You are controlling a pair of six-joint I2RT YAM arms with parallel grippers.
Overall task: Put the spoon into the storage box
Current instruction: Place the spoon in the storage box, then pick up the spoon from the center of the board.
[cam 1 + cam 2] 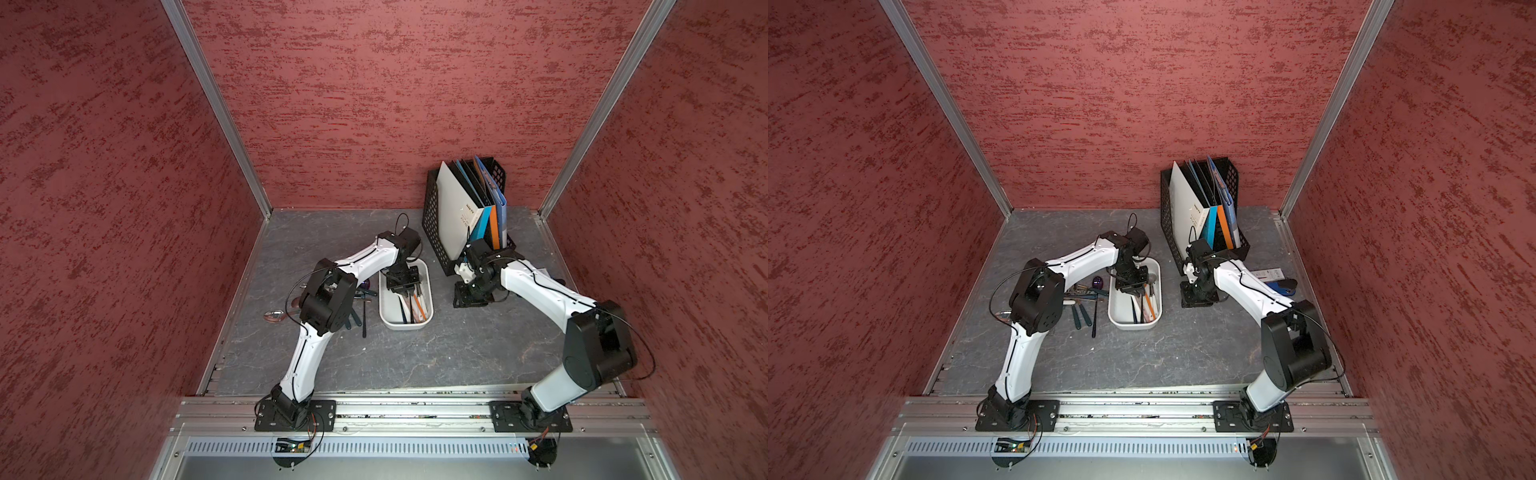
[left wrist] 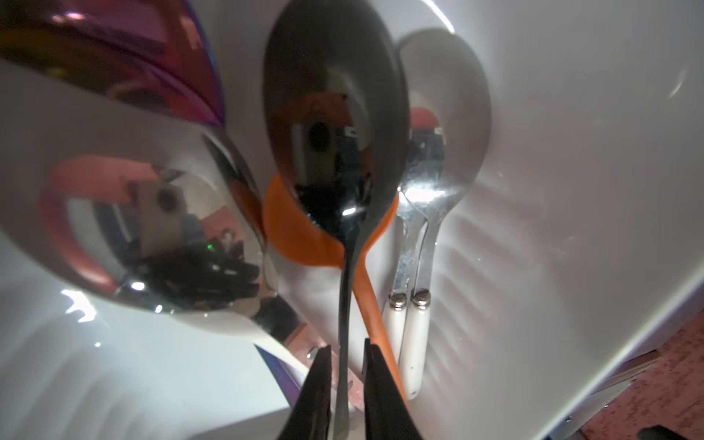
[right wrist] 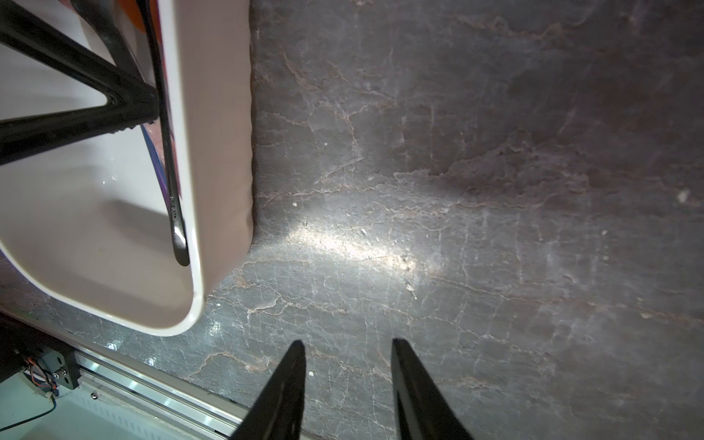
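The white storage box point(image 1: 405, 326) point(image 1: 1133, 326) lies mid-table with several spoons in it. My left gripper point(image 1: 402, 286) point(image 2: 346, 348) reaches down into it. Its jaws stand slightly apart on either side of the thin handle of a dark shiny spoon point(image 2: 335, 114), with a small gap on each side. That spoon lies in the box on an orange spoon point(image 2: 301, 236), between a big silver spoon point(image 2: 133, 228) and white-handled spoons point(image 2: 442, 133). My right gripper point(image 1: 467, 302) point(image 3: 346, 343) is open over bare table just right of the box point(image 3: 213, 152), with nothing between its fingers.
A black perforated file rack point(image 1: 469, 208) with folders stands at the back right, close behind my right wrist. Loose cutlery point(image 1: 1084, 307) lies on the table left of the box, partly under my left arm. A blue object point(image 1: 1281, 286) lies at the right edge.
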